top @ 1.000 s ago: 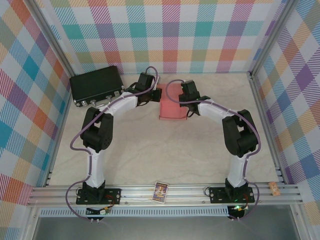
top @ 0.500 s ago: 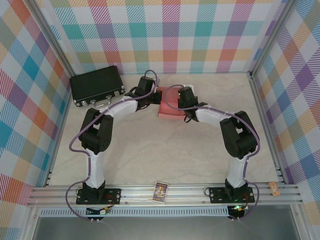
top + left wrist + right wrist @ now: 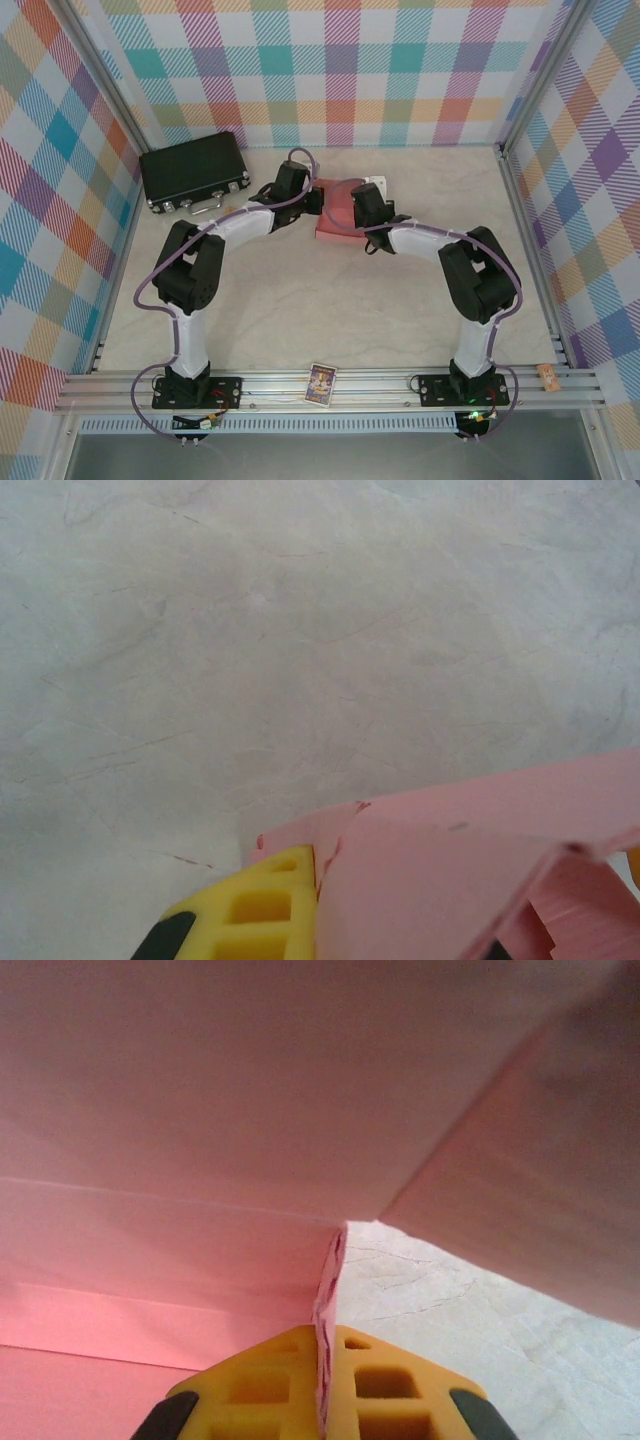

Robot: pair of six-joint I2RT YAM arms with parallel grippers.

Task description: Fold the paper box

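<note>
Nothing legible can be read. The small card (image 3: 320, 384) on the rail at the table's near edge carries a colourful print too small to read. Pale marks on the black case (image 3: 193, 170), far left corner, are illegible. The paper box (image 3: 335, 215) is plain pink.

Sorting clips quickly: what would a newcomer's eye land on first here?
The salmon-pink paper box at the far middle of the table, pinched from both sides: the left gripper shut on its left edge, the right gripper on a thin flap edge. Next, the black case at far left, before loud checked walls.
</note>
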